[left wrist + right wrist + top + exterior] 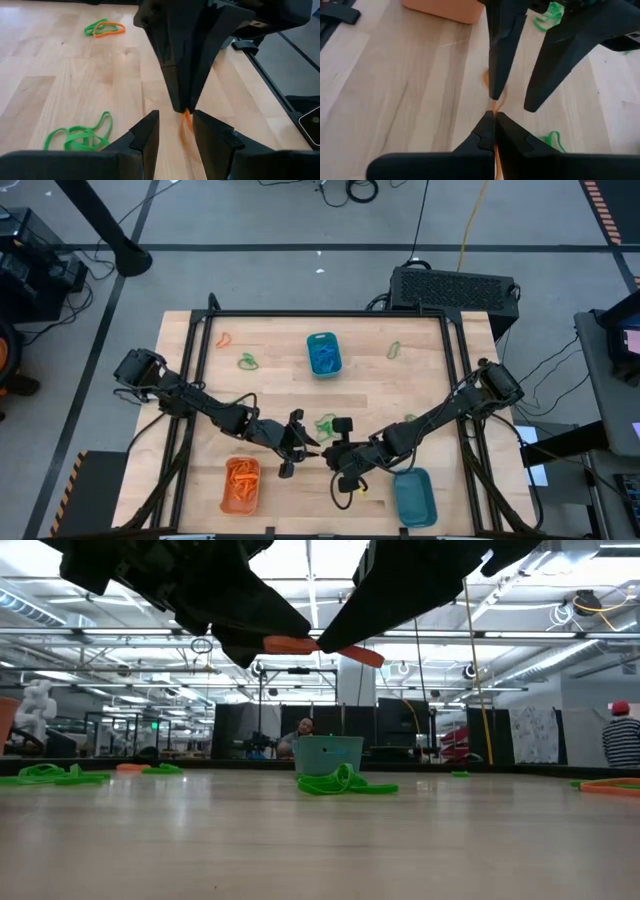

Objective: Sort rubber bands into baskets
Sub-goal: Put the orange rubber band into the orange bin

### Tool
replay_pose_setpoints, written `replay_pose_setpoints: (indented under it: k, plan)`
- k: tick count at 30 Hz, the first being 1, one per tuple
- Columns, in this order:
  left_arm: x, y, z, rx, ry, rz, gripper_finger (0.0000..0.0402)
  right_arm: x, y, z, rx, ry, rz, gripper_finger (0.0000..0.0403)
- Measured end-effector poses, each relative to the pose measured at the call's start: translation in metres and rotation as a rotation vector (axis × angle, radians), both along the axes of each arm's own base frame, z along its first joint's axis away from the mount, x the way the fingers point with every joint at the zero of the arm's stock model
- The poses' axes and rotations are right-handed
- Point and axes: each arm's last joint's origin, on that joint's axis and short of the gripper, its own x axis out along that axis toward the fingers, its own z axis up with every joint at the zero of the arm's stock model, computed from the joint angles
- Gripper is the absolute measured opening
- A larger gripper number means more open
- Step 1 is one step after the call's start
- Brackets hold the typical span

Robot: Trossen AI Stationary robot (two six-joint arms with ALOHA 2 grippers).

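Observation:
My right gripper (494, 122) is shut on an orange rubber band (186, 116), held above the table's near middle (322, 452). My left gripper (176, 137) is open and faces it, one finger on either side of the band. The orange basket (240, 485) lies near the front left and holds orange bands. One teal basket (323, 353) stands at the far middle with blue bands in it. The other teal basket (414, 496) is at the front right. Green bands (325, 423) lie just beyond the grippers. My right gripper pinches the orange band (495, 106) between its two fingertips; which part of the loop I cannot tell. The band is lifted clear of the table, as the low view shows (320, 648). My left gripper: one finger (496, 90) is close to the band; whether it touches I cannot tell.
Loose bands lie on the wood: green ones (247, 361) and an orange one (223, 339) at the far left, a green one (394, 350) at the far right. A dark metal frame (330, 314) runs round the table. Bare wood shows between the baskets.

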Motion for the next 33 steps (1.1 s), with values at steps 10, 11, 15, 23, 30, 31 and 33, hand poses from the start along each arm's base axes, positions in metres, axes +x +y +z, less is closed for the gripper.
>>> replay_pose_setpoints:
  k: [10,11,15,23,30,31,33]
  plan:
    - [0.000,-0.002,-0.002,-0.025,0.013,-0.042,0.0125,0.003,-0.007,0.000,-0.019,-0.007,-0.033,0.0000]
    - [0.000,-0.002,-0.003,-0.024,0.016,-0.041,0.0125,0.003,-0.007,0.000,-0.020,-0.006,-0.032,0.0000]
    - [0.002,-0.002,-0.011,-0.016,0.039,-0.039,0.0125,0.003,-0.007,0.000,-0.018,-0.007,-0.030,0.0000]
    - [0.004,-0.002,-0.016,0.010,0.047,-0.019,0.0125,0.003,-0.006,0.000,0.015,0.001,-0.020,0.0000]
    - [0.004,-0.002,-0.015,0.033,0.035,-0.032,0.0122,0.003,-0.006,0.000,0.016,0.003,-0.019,0.0000]
    - [0.004,-0.002,-0.015,0.043,0.033,-0.040,0.0117,0.003,-0.006,0.000,0.016,0.003,-0.020,0.0000]
    - [0.004,-0.002,-0.015,0.052,0.031,-0.048,0.0095,0.003,-0.006,0.000,0.016,0.003,-0.020,0.0000]
